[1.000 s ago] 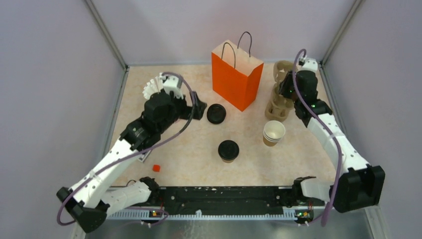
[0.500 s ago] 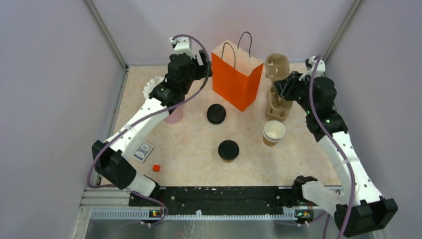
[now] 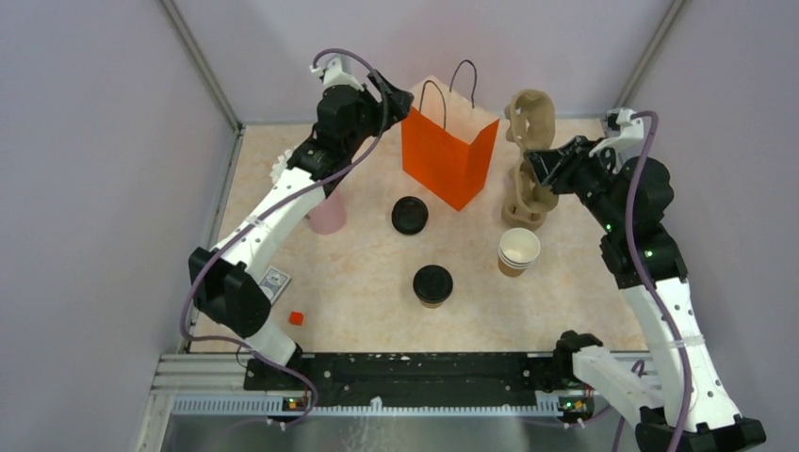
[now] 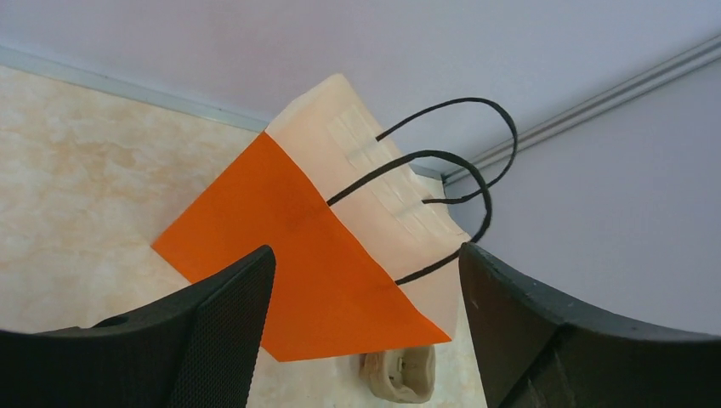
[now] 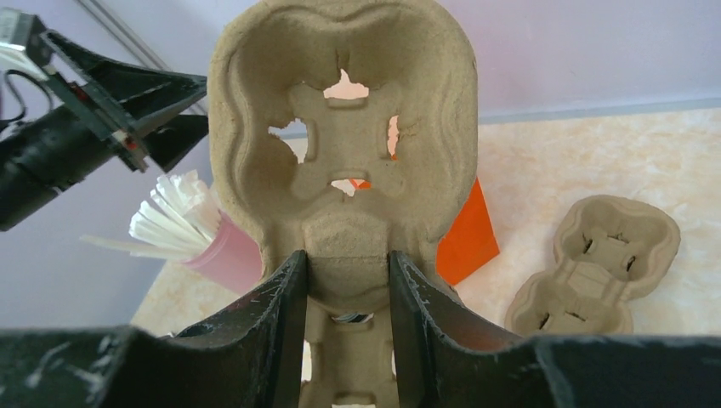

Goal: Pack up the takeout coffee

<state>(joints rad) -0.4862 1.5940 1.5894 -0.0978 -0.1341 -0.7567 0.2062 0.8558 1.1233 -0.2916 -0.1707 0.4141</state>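
While the takeout coffee (image 3: 432, 283) stands unmoved, well apart from the orange bag (image 3: 441, 162), the left gripper (image 3: 399, 98), jaws wide and empty, now rises to the bag's rim. The right gripper (image 3: 539, 166), clamped on a pulp cup carrier (image 3: 529, 111), lifts it off the carrier stack (image 3: 521, 205). Packing proper is not yet begun.

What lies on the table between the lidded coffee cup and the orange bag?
A loose black lid, slightly left of the line from the lidded coffee cup to the orange bag; the rest is bare table. The top external view shows this.
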